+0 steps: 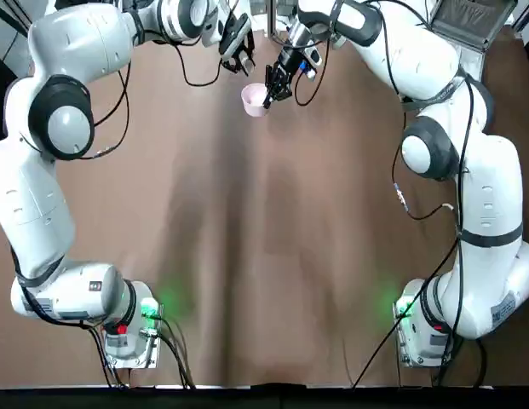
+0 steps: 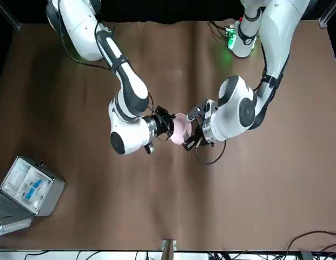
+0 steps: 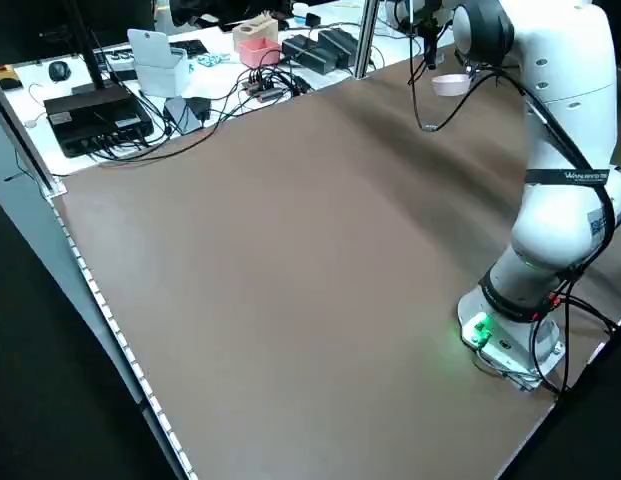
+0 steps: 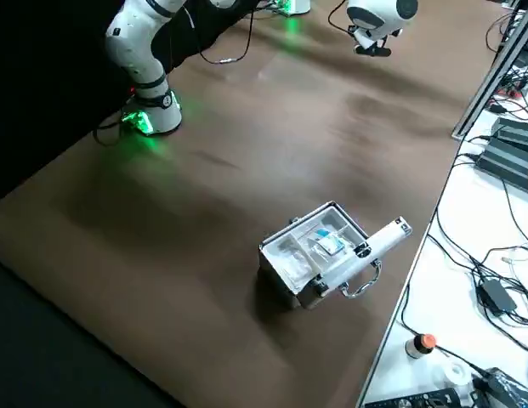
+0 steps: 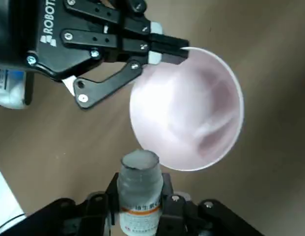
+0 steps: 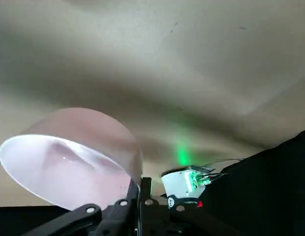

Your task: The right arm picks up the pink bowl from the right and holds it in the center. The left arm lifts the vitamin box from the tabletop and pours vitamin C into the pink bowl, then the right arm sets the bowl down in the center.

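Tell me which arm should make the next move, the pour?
Left. The left gripper is shut on the vitamin box, whose open mouth sits at the rim of the pink bowl. The right gripper is shut on the bowl's rim, holding it above the tabletop, so it should only hold steady.

A robotics lab: brown tabletop (image 3: pixel 290 250), bench of tangled cables (image 3: pixel 230 95) and electronics boxes (image 3: pixel 95 110).

Both claws (left (image 2: pixel 193 129), right (image 2: pixel 169 123)) clamped, tip to tip.

Even overhead light, soft shadows on the tabletop (image 1: pixel 264 256) — wrist views slightly blurred.
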You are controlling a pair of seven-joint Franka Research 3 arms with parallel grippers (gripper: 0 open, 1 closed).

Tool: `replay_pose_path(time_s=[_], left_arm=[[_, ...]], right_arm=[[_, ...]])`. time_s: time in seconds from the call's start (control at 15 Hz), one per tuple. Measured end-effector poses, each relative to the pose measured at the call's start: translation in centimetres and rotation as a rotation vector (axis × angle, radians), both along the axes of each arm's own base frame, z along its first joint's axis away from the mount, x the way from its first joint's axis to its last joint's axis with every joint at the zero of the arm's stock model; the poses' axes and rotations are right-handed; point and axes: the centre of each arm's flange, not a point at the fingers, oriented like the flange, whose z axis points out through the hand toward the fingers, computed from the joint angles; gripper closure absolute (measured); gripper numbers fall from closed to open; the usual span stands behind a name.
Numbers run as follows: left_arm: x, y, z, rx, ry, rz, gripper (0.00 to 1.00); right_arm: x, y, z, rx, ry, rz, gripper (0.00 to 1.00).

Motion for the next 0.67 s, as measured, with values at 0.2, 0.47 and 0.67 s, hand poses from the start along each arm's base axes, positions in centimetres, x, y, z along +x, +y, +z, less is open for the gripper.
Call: replay_pose_path(time_s=[0.2, 0.47, 0.67], left_arm=[[-1.1, -1.4, 0.0, 0.035, -0.071, -0.014, 0.65], [-2.2, -2.4, 0.5, 0.063, -0.125, -0.038, 0.65], [-2.2, -2.2, 0.4, 0.104, -0.162, -0.066, 0.65]], right_arm=[[0.0, 0.1, -0.4, -0.002, 0.0, -0.003, 0.98], [0.1, 0.1, -0.5, -0.003, 0.0, -0.005, 0.98], [0.1, 0.1, -0.5, -0.003, 0.0, -0.005, 0.98]])
